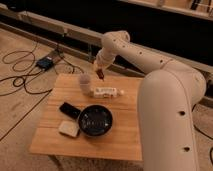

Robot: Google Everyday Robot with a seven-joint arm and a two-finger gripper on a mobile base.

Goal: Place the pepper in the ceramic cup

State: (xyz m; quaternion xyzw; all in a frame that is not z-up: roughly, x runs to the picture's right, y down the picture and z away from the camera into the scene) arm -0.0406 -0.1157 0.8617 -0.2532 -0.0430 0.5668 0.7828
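The white ceramic cup (85,84) stands upright near the far left of the wooden table (125,135). My gripper (100,71) hangs above the table, just right of and slightly above the cup's rim. It is shut on the small dark red-brown pepper (101,76), which points down from the fingers. The pepper is close to the cup but still outside it, to its upper right.
A white oblong bottle (106,91) lies just right of the cup. A wide dark bowl (95,120) sits mid-table, with a flat black item (70,110) and a pale block (69,129) to its left. Cables and a blue box (45,63) lie on the floor.
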